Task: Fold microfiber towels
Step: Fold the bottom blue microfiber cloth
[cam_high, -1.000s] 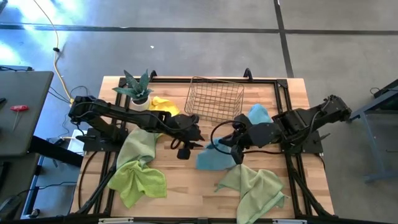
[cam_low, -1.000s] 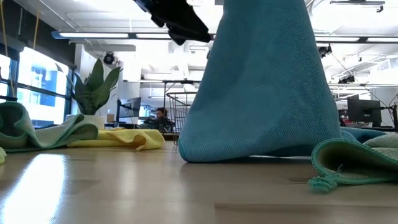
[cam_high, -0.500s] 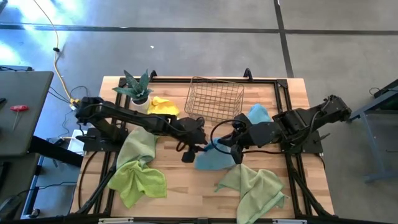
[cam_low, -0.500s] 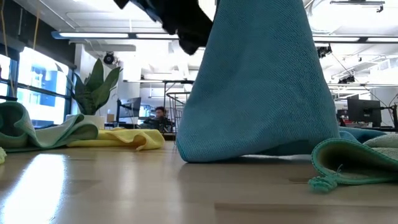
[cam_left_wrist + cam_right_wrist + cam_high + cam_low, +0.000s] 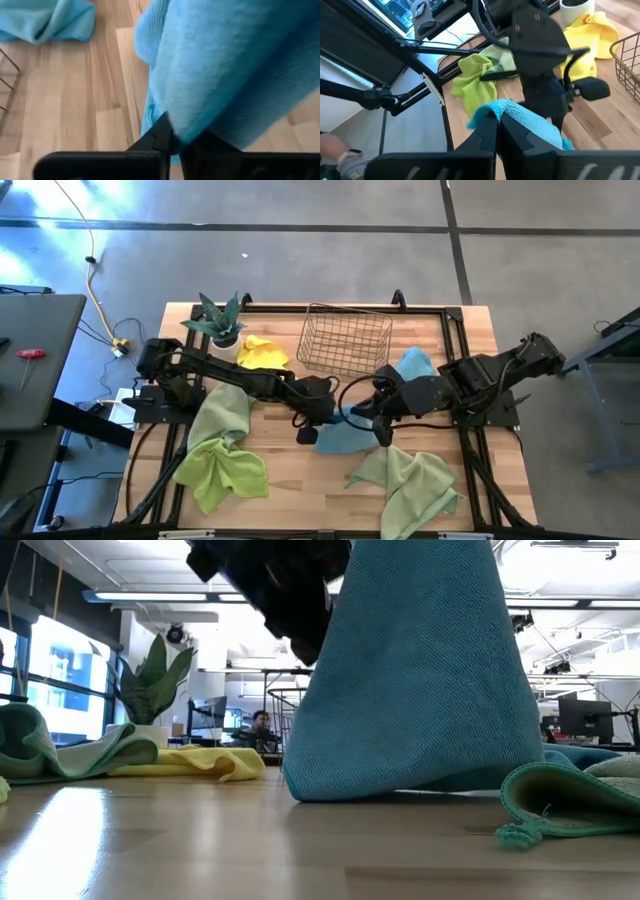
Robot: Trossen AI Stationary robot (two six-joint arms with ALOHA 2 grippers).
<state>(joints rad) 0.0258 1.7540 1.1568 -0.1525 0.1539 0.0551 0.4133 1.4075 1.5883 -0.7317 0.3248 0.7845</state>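
Two grippers meet on one soft blue microfiber towel [image 5: 345, 437] near the middle of the wooden table [image 5: 300, 490]. The left gripper [image 5: 318, 423] has its dark fingers [image 5: 161, 134] pinched together on the towel's edge, cloth bulging just past the tips; the right gripper [image 5: 368, 412] has its fingers [image 5: 487, 131] closed on another part of the same towel, which is lifted and hangs in a tent shape with its lower hem on the table in the low view. A second blue cloth [image 5: 415, 364] lies beside the wire basket [image 5: 347, 340]. Farther out lie a yellow towel [image 5: 262, 352] by the spiky potted plant [image 5: 220, 320], a lime green towel [image 5: 222, 470] with a pale sage towel [image 5: 225, 415] beside it, and another pale green towel [image 5: 412, 485] at the near right.
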